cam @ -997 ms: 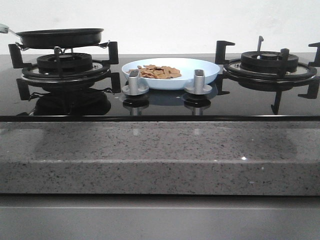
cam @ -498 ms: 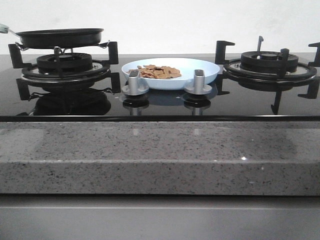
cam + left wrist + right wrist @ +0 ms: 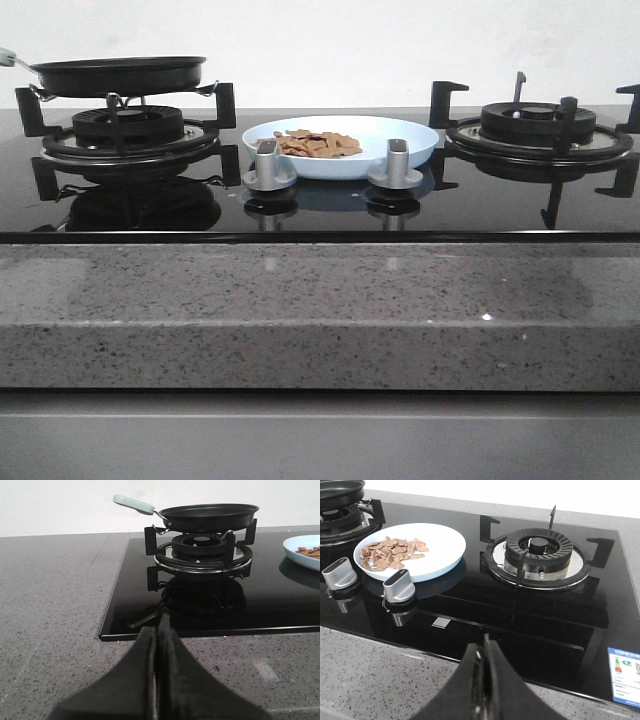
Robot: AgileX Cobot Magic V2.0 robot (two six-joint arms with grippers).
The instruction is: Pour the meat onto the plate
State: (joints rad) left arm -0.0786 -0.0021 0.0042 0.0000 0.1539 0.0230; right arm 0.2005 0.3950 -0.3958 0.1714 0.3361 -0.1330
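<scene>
Front view: the meat (image 3: 318, 144) already sits heaped on the plate (image 3: 405, 135) between the burners, the pan (image 3: 118, 75) back on its grate. Left wrist view: left gripper (image 3: 157, 630) pinched closed, empty. Right wrist view: right gripper (image 3: 484, 655) closed, empty too. Looks basically done, so just keep both arms clear.

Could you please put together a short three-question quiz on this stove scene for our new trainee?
1. True or false: the meat lies on the plate.
2. Where does the frying pan sit? A) on the left burner B) on the right burner C) on the counter
3. How many control knobs stand in front of the plate?

Key:
1. True; the pieces are heaped on the plate's left half.
2. A; the right burner is bare.
3. Two, the left knob and the right knob.
</scene>
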